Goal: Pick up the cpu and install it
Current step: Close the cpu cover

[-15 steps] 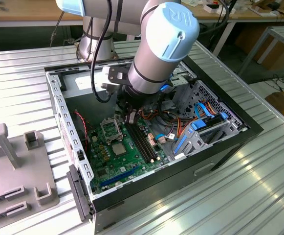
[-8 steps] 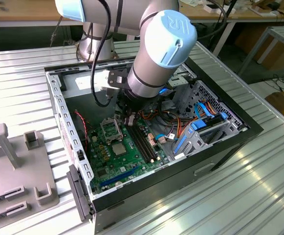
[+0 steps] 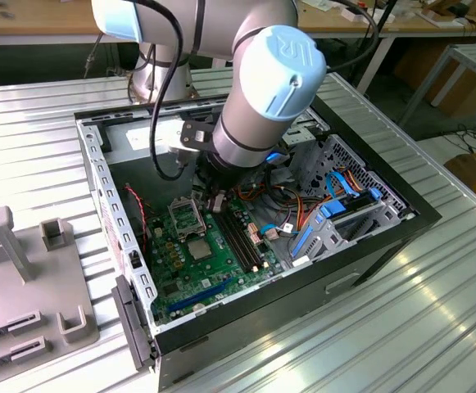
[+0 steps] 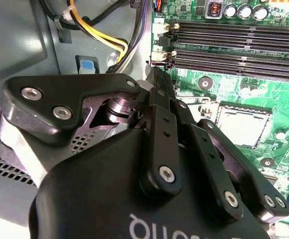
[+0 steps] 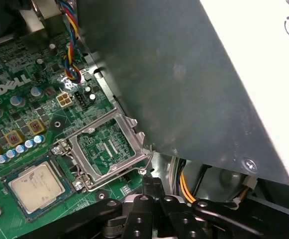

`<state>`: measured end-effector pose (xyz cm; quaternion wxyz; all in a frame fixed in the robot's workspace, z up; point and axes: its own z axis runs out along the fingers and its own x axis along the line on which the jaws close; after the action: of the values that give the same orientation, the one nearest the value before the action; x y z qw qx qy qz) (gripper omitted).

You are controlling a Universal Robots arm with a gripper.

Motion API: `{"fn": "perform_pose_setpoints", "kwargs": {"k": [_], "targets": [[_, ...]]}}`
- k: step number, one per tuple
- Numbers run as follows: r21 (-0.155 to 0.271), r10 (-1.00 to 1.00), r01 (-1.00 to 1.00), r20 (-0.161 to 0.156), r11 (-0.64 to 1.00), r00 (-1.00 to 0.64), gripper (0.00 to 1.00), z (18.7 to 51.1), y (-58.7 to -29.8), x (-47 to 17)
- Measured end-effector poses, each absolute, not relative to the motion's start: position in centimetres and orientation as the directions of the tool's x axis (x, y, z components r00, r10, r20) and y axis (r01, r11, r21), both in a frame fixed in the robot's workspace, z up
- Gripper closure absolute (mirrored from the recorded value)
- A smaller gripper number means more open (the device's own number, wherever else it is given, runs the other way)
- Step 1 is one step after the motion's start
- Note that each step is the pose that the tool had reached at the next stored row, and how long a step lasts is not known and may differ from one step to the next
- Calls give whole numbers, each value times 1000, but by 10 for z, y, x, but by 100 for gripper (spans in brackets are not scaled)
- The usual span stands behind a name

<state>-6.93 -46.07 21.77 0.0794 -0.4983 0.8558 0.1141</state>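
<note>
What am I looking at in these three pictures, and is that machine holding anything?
This is a robot arm reaching down into an open computer case that lies on a ribbed metal table. The exterior view comes from a camera standing off the arm. The two wrist views come from cameras riding on the arm, looking past its black end effector, whose fingers are pressed together with nothing between them. Inside the case is the green motherboard. The cpu, a small grey square chip, sits in its socket, and the hinged silver frame beside it stands open. The end effector is near that frame.
</note>
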Motion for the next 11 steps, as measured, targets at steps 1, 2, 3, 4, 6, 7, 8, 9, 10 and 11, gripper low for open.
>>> {"fn": "perform_pose_setpoints", "kwargs": {"k": [1, 2, 3, 4, 6, 7, 8, 9, 10, 11], "targets": [[116, -835, -871, -250, 477, -491, 89, 217, -460, -69], [116, -834, -870, -250, 478, -492, 89, 217, -460, -69], [117, -832, -869, -251, 481, -495, 89, 217, -460, -69], [117, -830, -867, -252, 485, -498, 89, 217, -460, -69], [117, -828, -865, -252, 488, -501, 89, 216, -460, -69], [117, -827, -865, -252, 488, -502, 89, 216, -460, -70], [117, -827, -864, -252, 489, -502, 89, 216, -460, -70], [117, -827, -864, -252, 489, -502, 89, 216, -460, -70], [118, -827, -864, -252, 489, -502, 89, 216, -459, -71], [118, -827, -864, -253, 489, -502, 89, 215, -459, -71]]}}
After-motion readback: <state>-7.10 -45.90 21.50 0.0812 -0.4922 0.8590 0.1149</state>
